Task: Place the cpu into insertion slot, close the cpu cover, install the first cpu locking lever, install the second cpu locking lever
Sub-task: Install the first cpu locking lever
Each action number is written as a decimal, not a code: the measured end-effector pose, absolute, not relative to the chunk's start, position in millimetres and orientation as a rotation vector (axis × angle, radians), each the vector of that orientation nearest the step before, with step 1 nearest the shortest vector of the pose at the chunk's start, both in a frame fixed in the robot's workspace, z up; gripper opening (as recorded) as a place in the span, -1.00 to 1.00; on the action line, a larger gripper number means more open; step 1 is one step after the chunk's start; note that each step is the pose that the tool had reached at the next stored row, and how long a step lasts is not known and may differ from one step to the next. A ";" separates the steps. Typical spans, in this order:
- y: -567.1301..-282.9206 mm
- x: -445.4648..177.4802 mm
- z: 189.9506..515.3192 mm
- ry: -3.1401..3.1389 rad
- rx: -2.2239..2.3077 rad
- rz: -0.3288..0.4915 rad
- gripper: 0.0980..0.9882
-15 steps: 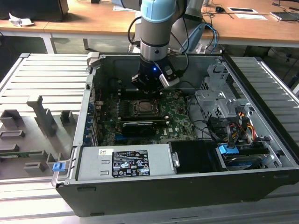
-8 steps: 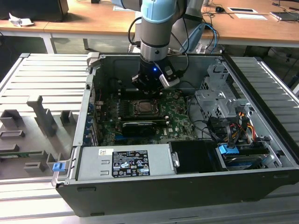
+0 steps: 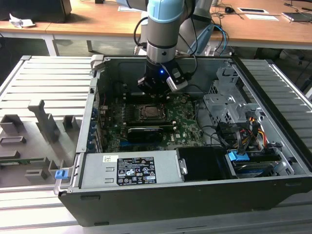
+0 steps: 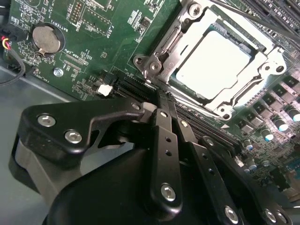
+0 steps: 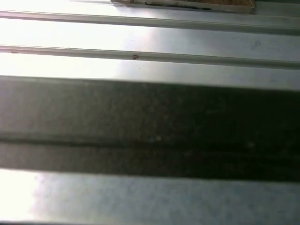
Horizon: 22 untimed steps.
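while the cpu (image 4: 213,63) sits flat in the insertion slot (image 4: 161,49) with the cpu cover (image 4: 262,70) closed over it, its pale face showing through the window, the gripper (image 4: 161,101) hangs just beside the socket's corner, fingers pressed together and holding nothing. judging by this, the lever work is in hand; doing it well likely means a slow, low push that stays off the green motherboard (image 4: 93,42)
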<state>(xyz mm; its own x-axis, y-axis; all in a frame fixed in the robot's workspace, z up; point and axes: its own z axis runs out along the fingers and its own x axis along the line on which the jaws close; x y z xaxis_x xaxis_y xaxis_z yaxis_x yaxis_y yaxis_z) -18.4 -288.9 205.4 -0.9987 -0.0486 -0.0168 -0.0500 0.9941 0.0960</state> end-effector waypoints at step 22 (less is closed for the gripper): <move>-292.7 -17.3 212.7 3.123 -0.077 0.137 -0.98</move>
